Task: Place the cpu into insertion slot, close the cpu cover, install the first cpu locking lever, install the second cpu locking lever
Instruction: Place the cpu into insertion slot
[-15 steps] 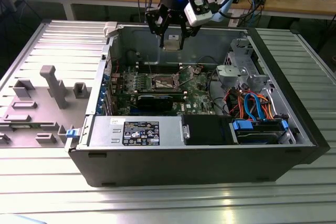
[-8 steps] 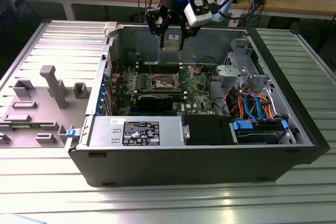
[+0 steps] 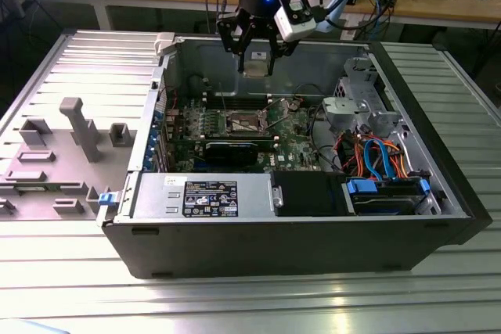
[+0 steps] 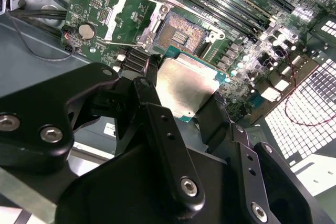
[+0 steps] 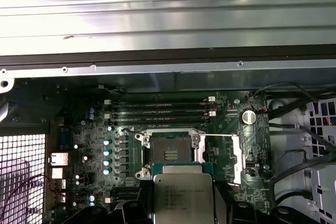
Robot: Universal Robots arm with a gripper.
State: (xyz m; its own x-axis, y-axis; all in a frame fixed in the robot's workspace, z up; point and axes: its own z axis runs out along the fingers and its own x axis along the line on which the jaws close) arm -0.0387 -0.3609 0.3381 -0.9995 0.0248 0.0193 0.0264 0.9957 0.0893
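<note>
The open computer case [image 3: 313, 248] fills the exterior view's centre, with the green circuit board [image 3: 296, 145] inside. At upper centre hangs the gripper [image 3: 256, 60]. The cpu cover [image 5: 237, 156] seems swung open beside the empty insertion slot [image 5: 169, 153]. The jaws clench the cpu [image 4: 186, 90] above the board, clear of the slot.

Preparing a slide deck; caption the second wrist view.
Gripper holds the cpu above the empty insertion slot, cpu cover open.

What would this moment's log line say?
pincer: shut on cpu | cpu: held above board | insertion slot: empty | cpu cover: open
</note>
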